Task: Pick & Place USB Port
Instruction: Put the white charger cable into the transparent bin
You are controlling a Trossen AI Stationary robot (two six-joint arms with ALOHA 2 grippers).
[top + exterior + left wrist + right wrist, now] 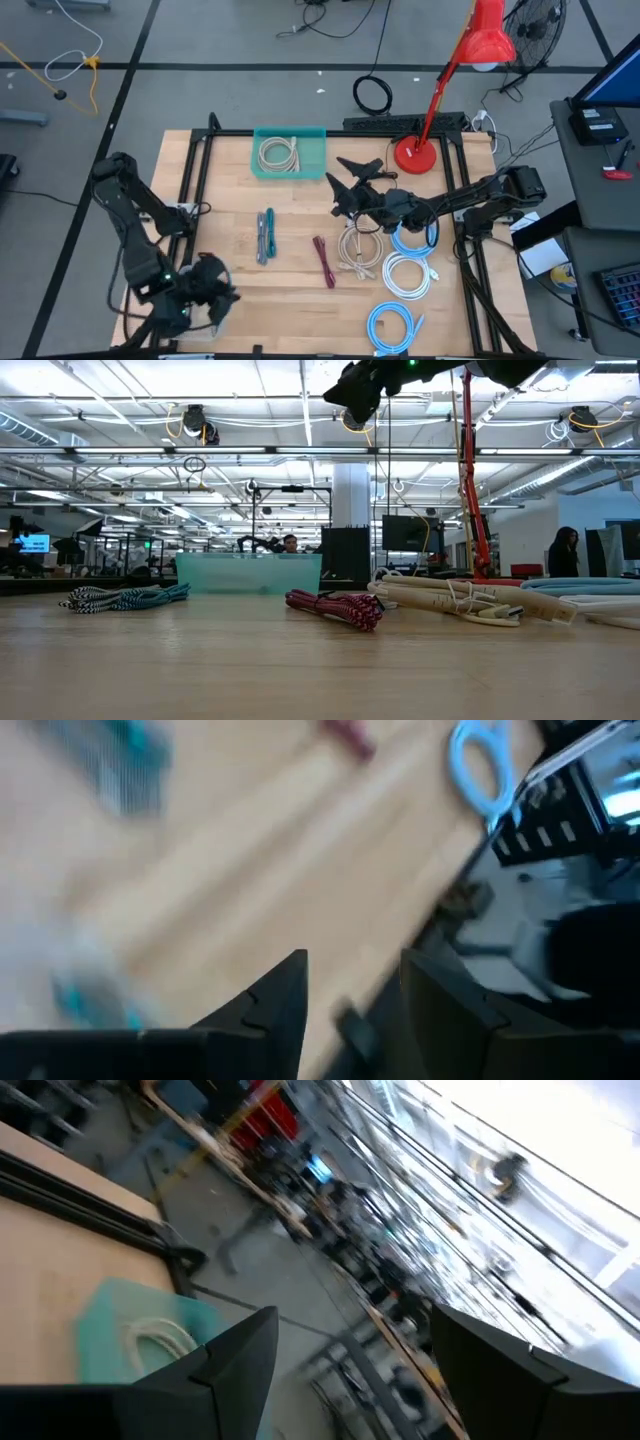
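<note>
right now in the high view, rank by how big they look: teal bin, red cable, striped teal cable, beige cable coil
1. teal bin
2. beige cable coil
3-4. striped teal cable and red cable: both slim bundles of similar length, too alike to rank

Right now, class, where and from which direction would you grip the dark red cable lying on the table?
Grip the dark red cable across its middle, coming straight down from above. It lies flat as a narrow bundle, running lengthwise toward the table's near edge, so fingers set either side of its width should span it. Bare wood flanks both sides; the cream cable lies clear to its right.
</note>
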